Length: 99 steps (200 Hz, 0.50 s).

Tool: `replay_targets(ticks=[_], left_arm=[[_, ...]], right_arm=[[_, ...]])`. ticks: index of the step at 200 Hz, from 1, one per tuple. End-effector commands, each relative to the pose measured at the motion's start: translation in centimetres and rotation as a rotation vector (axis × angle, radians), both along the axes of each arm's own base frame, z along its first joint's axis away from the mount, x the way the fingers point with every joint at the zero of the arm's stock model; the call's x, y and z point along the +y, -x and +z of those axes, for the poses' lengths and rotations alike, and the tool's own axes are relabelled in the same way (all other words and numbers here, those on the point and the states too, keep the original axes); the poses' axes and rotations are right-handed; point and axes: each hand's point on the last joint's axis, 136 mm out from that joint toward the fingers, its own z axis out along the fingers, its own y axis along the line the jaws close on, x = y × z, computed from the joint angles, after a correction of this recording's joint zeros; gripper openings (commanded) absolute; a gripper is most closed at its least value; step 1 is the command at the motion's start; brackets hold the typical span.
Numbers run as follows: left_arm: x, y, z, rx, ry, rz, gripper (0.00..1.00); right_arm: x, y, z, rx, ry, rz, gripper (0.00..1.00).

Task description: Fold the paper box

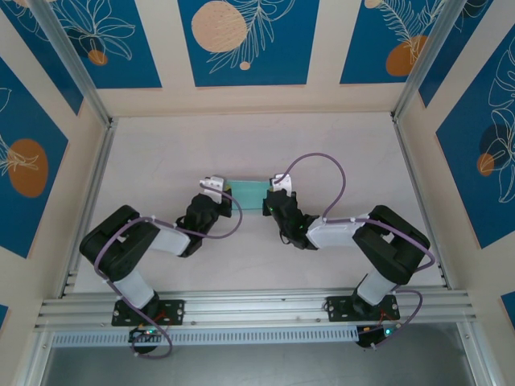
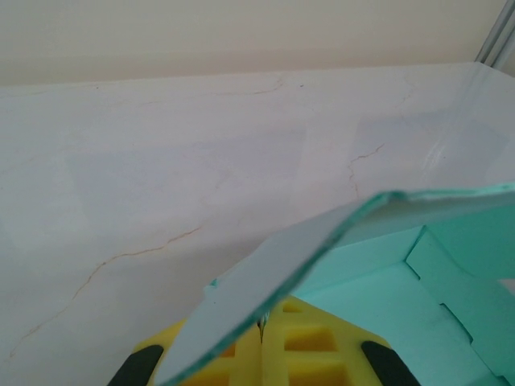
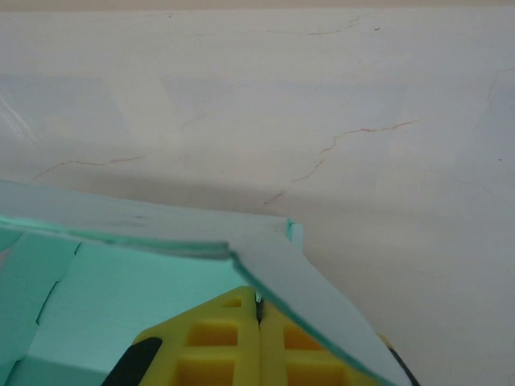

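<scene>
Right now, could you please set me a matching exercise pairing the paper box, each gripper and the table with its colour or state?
Things:
1. paper box
2. left gripper
3. right gripper
4. table

Colours or states:
A. pale, with thin reddish veins
B. jaws shut on the box's right end
C. pale teal, lying between the two grippers
D. jaws shut on the box's left end

Pairs: 1-C, 2-D, 3-B, 4-A
</scene>
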Motion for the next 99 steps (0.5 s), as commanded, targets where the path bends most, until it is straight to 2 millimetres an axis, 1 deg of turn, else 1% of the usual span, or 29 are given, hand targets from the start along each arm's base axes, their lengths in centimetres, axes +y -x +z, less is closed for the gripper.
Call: replay_targets(ticks=[1, 18, 44, 64, 83, 99], left_arm=[[-3.4, 2.0, -2.3, 0.103, 0.008, -0.122, 0.03], [-3.3, 2.3, -3.3, 0.116, 0.002, -0.110, 0.04], [-2.6, 2.5, -4.6, 0.138, -0.006, -0.077, 0.04], [-2.8, 2.5, -5.0, 0.154, 0.017, -0.077, 0.04], [-3.1, 2.5, -4.9, 0.158, 0.023, -0.079, 0.06], [-2.9, 2.7, -5.3, 0.158, 0.003, -0.069, 0.06]], right_arm=[[1.9, 1.0, -1.2, 0.043, -0.010, 0.070, 0.00], [2.0, 1.1, -1.4, 0.047, -0.010, 0.067, 0.00], [1.7, 1.3, -1.8, 0.057, 0.001, 0.057, 0.00], [1.4, 1.5, -2.1, 0.063, 0.011, 0.050, 0.00], [1.3, 1.5, -2.3, 0.072, 0.023, 0.046, 0.00], [1.1, 1.5, -2.5, 0.074, 0.027, 0.041, 0.00]])
